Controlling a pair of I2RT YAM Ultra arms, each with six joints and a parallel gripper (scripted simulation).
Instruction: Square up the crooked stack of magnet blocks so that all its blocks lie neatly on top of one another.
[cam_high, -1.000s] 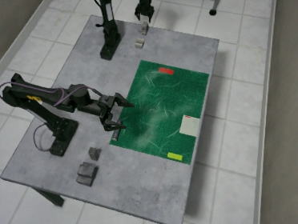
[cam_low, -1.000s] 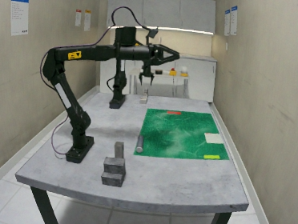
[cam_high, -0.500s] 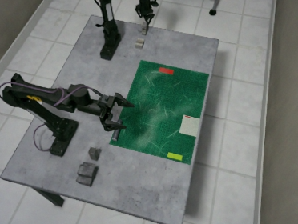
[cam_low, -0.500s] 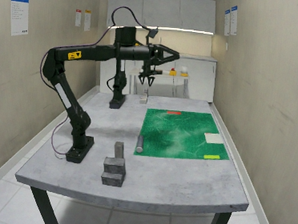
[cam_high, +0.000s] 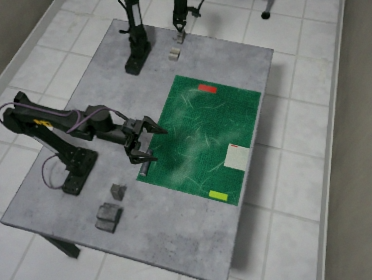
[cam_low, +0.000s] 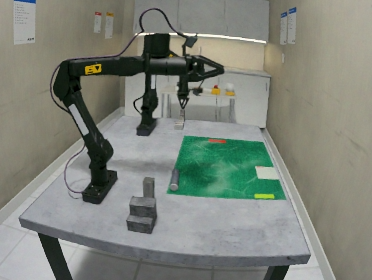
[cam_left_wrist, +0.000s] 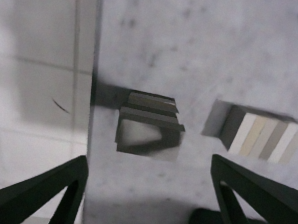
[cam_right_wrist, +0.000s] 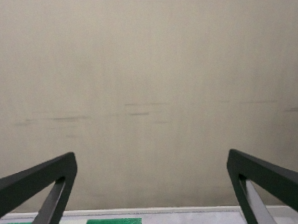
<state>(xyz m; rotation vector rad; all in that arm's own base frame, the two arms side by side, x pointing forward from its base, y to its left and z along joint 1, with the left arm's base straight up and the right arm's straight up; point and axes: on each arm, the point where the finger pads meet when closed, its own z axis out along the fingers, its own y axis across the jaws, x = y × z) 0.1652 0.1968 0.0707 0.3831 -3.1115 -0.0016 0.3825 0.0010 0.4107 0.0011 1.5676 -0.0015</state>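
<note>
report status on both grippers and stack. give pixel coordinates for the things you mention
left gripper (cam_high: 180, 31) (cam_low: 183, 107) (cam_left_wrist: 149, 162) open, empty; right gripper (cam_high: 160, 145) (cam_low: 222, 69) (cam_right_wrist: 153, 156) open, empty; crooked stack (cam_high: 180, 37) (cam_low: 182, 117) (cam_left_wrist: 150, 134) has uneven edges; second stack (cam_high: 174, 54) (cam_low: 179, 126) (cam_left_wrist: 266, 137) stands close by
</note>
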